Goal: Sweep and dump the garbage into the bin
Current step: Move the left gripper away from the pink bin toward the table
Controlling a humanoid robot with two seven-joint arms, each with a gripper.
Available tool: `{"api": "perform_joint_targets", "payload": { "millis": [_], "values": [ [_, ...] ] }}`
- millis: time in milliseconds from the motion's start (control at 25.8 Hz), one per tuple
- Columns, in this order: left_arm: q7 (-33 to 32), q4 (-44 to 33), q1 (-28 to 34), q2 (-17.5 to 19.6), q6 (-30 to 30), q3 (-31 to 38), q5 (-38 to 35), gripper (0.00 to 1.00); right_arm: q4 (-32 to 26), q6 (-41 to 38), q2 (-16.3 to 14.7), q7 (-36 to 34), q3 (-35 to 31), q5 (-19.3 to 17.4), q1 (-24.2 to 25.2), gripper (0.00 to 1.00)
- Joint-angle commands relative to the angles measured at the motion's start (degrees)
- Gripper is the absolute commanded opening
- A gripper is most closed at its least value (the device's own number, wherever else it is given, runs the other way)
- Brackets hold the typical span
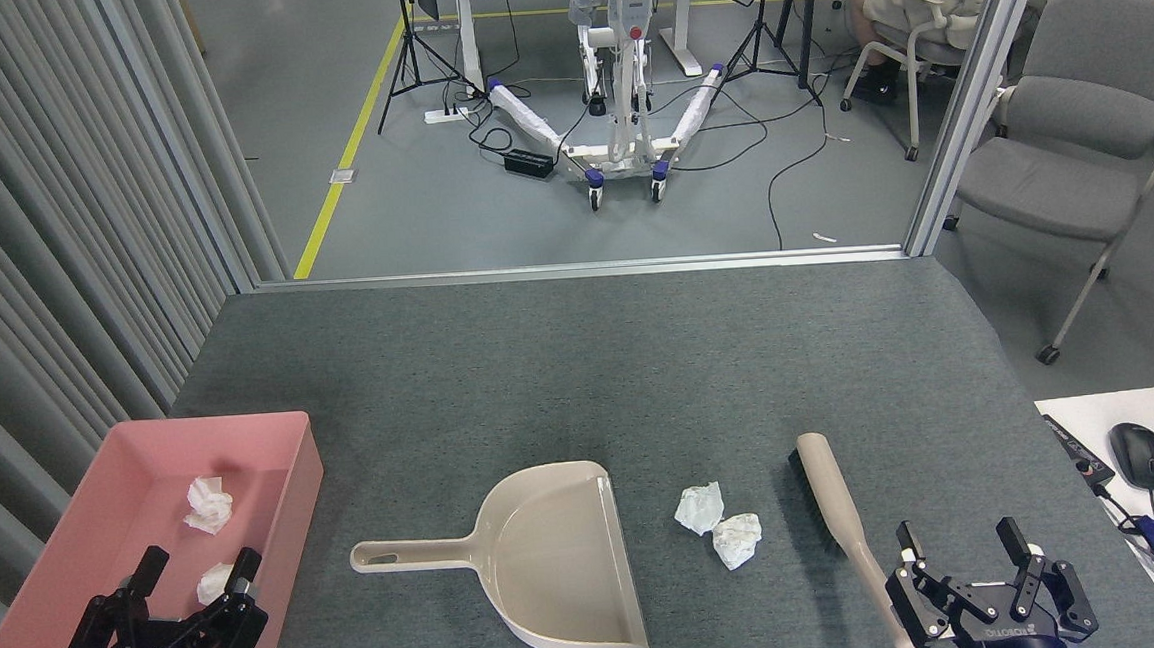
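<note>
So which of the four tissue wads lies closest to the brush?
The lower-right wad on the mat, just left of the brush; its neighbour sits farther left, and two lie in the pink bin.

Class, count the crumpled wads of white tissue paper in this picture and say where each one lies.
4. Two wads lie in the pink bin: one mid-tray, one nearer, partly behind the left gripper. Two lie on the grey table between dustpan and brush: and, touching.

Pink bin [289, 452]; white garbage [719, 524] wads; beige dustpan [561, 560] and brush [838, 503] — on grey carpet [579, 364].
</note>
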Motion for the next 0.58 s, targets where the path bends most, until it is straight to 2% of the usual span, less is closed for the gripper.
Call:
{"api": "perform_joint_targets", "payload": {
  "millis": [0, 232, 542],
  "values": [
    [-0.21, -0.05, 0.01, -0.09, 0.1, 0.0, 0.04, 1.0, 0.0, 0.04, 0.09, 0.03, 0.01, 0.01, 0.01, 0.98],
    [-5.57, -0.4, -0.35, -0.09, -0.42, 0.09, 0.13, 1.0, 0.0, 0.04, 0.18, 0.03, 0.01, 0.01, -0.08, 0.98],
    [-4.16, -0.49, -0.52, -1.5, -1.48, -0.09, -0.14, 0.99, 0.0, 0.04, 0.26, 0.12, 0.01, -0.08, -0.08, 0.98]
  ]
}}
